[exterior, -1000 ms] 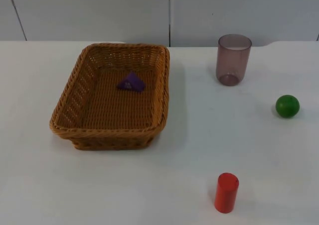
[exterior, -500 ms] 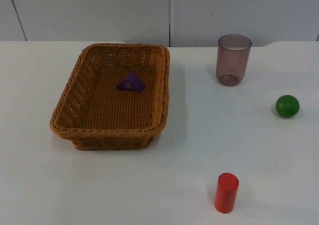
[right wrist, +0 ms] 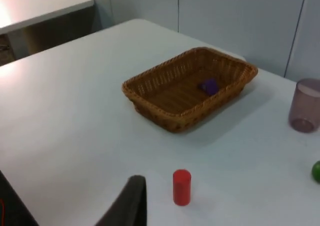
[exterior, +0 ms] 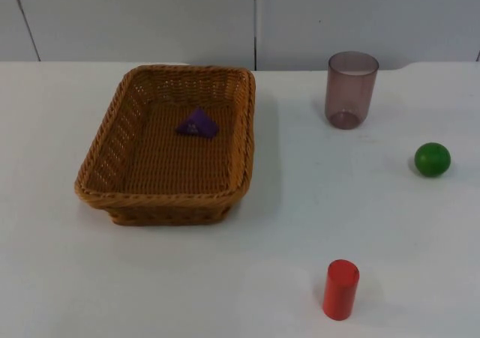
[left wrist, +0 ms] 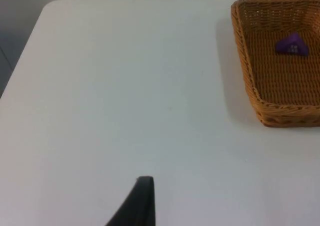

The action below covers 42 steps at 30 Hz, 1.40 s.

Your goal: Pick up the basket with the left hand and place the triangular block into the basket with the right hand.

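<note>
Purple and wedge-shaped, the triangular block (exterior: 198, 122) lies inside the woven wicker basket (exterior: 112, 158) on the white surface (exterior: 300, 203). Whether the left pincer (left wrist: 142, 201) or the right pincer (right wrist: 131, 201), both well apart from the basket, is released or clenched cannot be told.

Your left gripper (left wrist: 142, 206) hangs above bare desk (left wrist: 125, 95), one black fingertip visible. Your right gripper (right wrist: 131, 201) likewise hangs high, waiting.

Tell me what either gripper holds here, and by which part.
Nothing is held. The basket sits on the table with the purple triangular block inside, and both arms wait away from it.
</note>
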Each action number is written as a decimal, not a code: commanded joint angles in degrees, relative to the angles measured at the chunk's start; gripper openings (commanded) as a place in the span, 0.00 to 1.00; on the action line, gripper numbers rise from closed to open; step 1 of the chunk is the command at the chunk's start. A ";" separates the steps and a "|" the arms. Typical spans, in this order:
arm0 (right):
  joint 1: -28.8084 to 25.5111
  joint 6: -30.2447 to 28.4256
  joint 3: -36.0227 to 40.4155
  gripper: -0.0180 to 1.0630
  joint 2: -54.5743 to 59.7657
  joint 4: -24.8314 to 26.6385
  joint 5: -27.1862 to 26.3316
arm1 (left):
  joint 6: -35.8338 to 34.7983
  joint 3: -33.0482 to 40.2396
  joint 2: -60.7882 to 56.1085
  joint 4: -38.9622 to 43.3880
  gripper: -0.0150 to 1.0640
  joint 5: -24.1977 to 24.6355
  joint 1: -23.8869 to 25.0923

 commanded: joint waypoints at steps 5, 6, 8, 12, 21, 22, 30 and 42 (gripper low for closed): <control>0.28 0.45 2.76 0.99 -0.13 -0.05 3.04 | 0.11 0.23 -0.24 0.03 0.99 -0.05 -0.21; 0.28 0.45 3.58 0.99 -0.13 -0.05 3.04 | 0.11 0.23 -0.24 0.03 0.99 -0.05 -0.21; 0.28 0.45 4.62 0.99 -0.13 -0.26 3.04 | 0.11 0.23 -0.24 0.03 0.99 -0.05 -0.21; 0.28 0.45 5.34 0.99 -0.13 -0.42 4.21 | 0.12 0.23 -0.24 -0.10 0.99 -0.05 -0.21; 0.28 0.45 5.49 0.99 -0.13 -0.06 4.20 | 0.12 0.23 -0.24 -0.10 0.99 -0.05 -0.21; 0.28 0.45 5.49 0.99 -0.13 -0.06 4.20 | 0.12 0.23 -0.24 -0.10 0.99 -0.05 -0.21; 0.28 0.45 5.49 0.99 -0.13 -0.06 4.20 | 0.12 0.23 -0.24 -0.10 0.99 -0.05 -0.21; 0.11 0.45 5.49 0.99 -0.13 -0.06 4.20 | 0.12 0.23 -0.24 -0.22 0.99 -0.05 -0.21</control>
